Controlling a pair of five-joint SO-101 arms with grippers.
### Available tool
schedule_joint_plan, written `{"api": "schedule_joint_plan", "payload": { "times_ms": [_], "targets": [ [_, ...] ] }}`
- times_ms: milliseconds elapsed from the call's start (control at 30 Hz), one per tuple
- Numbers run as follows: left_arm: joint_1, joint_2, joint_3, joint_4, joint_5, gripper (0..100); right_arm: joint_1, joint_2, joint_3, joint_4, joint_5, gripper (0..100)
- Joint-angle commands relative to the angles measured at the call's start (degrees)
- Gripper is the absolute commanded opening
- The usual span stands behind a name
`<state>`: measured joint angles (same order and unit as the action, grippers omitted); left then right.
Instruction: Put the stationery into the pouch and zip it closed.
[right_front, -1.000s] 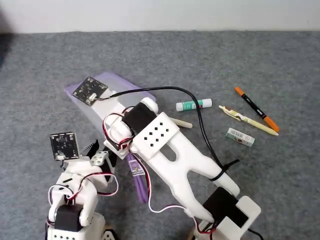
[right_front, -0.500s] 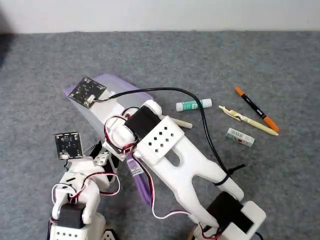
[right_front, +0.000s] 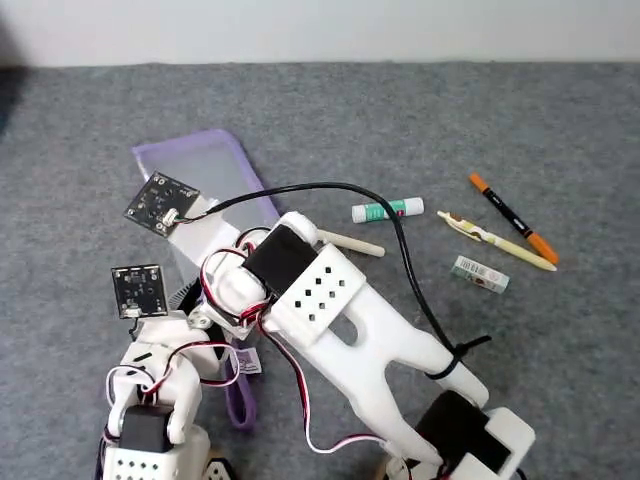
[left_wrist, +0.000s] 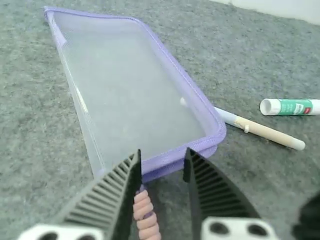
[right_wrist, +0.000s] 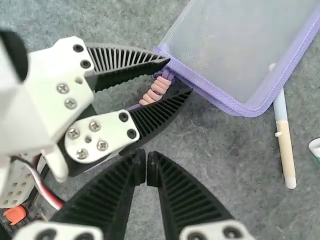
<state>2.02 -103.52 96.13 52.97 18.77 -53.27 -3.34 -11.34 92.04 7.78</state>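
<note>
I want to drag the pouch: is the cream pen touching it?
Touching: in the right wrist view the cream pen runs under the edge of the pouch, its end showing through.

The right arm (right_front: 340, 310) has been drawn back toward the near edge of the table (right_front: 560, 120). Its wrist camera board (right_front: 160, 204) has been carried a little to the left. The pouch has been swung round, its long edge has been taken farther from the glue stick (right_front: 388, 210), and more of its clear face has been uncovered. More of the cream pen (right_front: 352, 243) has been exposed. The purple strap (right_front: 240, 405), stretched out straight under the arm earlier, has been gathered into a short loop closer to the left arm (right_front: 150, 410).
</note>
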Motion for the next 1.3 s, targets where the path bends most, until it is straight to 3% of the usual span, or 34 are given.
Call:
{"api": "schedule_joint_plan", "payload": {
  "times_ms": [0,133,400,600,700,833,1267],
  "targets": [
    [-0.62,-0.88,-1.19,-0.88,-1.32,10,0.13,-2.15,-0.79,-0.31,0.26,0.9],
    [-6.24,-0.88,-1.36,-0.88,-6.59,5,3.3,-2.15,1.05,-0.75,-3.78,0.9],
    [-25.49,-0.88,-1.45,3.6,-16.26,6,5.93,6.02,3.6,-4.7,-16.44,0.9],
    [-40.18,-0.88,-1.45,3.87,-16.79,5,3.3,14.37,3.43,-12.18,-22.68,1.0],
    [-45.36,-0.88,-1.1,3.87,-16.7,5,0.92,18.33,1.67,-12.7,-25.67,5.9],
    [-47.56,-0.88,-1.1,3.87,-16.7,5,-0.84,23.52,-2.29,-12.88,-29.71,15.8],
    [-47.47,-0.88,-1.36,3.6,-16.53,5,-2.33,39.16,-14.95,-11.74,-28.66,12.3]
  ]
}}
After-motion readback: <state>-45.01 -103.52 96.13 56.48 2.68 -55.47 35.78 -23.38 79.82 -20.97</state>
